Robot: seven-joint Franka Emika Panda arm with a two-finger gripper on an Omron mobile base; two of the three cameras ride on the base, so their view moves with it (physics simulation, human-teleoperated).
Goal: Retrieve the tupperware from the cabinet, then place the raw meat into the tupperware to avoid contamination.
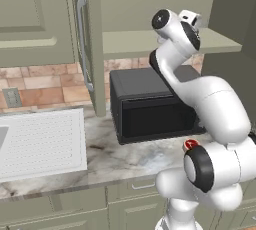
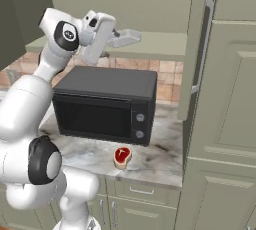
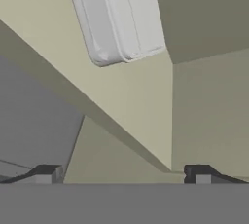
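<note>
Pale grey tupperware on cabinet shelf ahead of wide-open, empty pincer, raw meat on counter in right base view

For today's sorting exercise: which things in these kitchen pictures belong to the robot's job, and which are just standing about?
Belong to the job:
tupperware, on the cabinet shelf
raw meat, on the counter
cabinet, door open
gripper, fingers open

Just standing about:
microwave
drainboard
wall socket
</note>
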